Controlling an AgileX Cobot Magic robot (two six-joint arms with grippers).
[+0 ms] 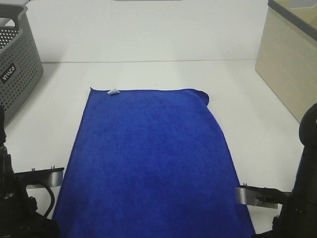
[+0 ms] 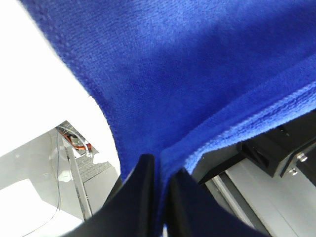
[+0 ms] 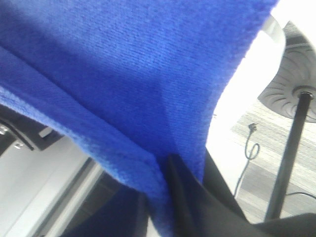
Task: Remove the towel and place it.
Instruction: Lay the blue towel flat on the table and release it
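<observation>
Towel looks soft, light, floppy; left fingers and right fingers each pinch its near hem, almost closed.

Your flat white table, three things on it.
You see a soft blue towel spread in the middle, a grey holed plastic basket far left, a tan box far right.

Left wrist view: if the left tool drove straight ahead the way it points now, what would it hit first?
The towel. The left tool is pinched on its hem, and blue cloth fills the line ahead. What lies behind the cloth cannot be seen here.
</observation>
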